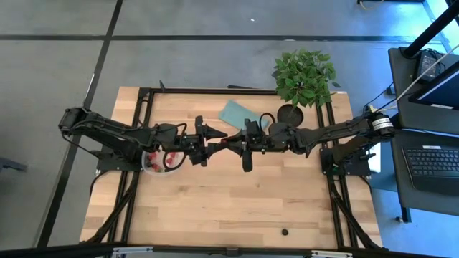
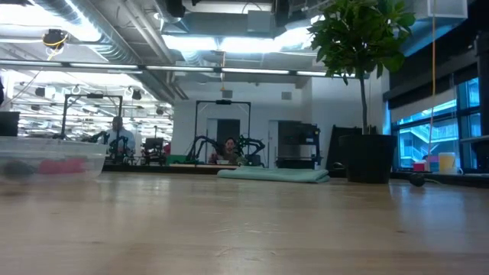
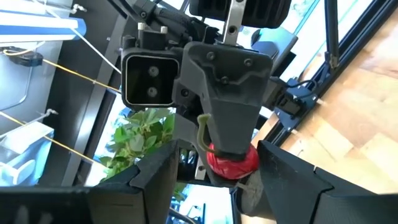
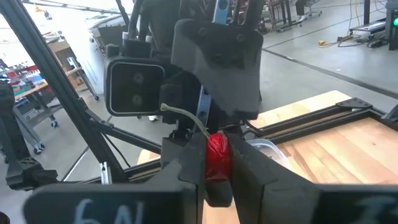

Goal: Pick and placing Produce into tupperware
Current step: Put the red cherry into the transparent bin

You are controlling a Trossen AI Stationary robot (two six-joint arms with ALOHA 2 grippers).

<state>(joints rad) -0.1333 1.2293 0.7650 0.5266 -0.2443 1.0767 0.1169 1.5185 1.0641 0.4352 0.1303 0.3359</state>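
Note:
Both arms meet in mid-air over the table's middle. My right gripper (image 4: 217, 177) is shut on a small red fruit (image 4: 217, 154) with a curved green stem (image 4: 186, 118). My left gripper (image 3: 221, 180) faces it, open, with one finger on each side of the fruit (image 3: 233, 160) and of the right fingers, touching neither as far as shows. The tupperware (image 1: 159, 162), clear and shallow, rests by its base on the table under the left arm and holds several red and dark fruits. In the low view the tupperware (image 2: 50, 159) shows and no gripper does. My right gripper pinches the red fruit's body (image 4: 219, 163) between its two fingers. The fingers reach out level from the table's right side. The fruit is lifted clear of the table, and its green stem (image 3: 202, 127) curls out past the fingers toward the left gripper.
A teal pad (image 1: 235, 113) lies at the far side behind the grippers. A potted plant (image 1: 305, 75) stands at the far right corner. A small dark object (image 1: 285, 231) lies near the near edge. People show in the room beyond (image 2: 118, 137).

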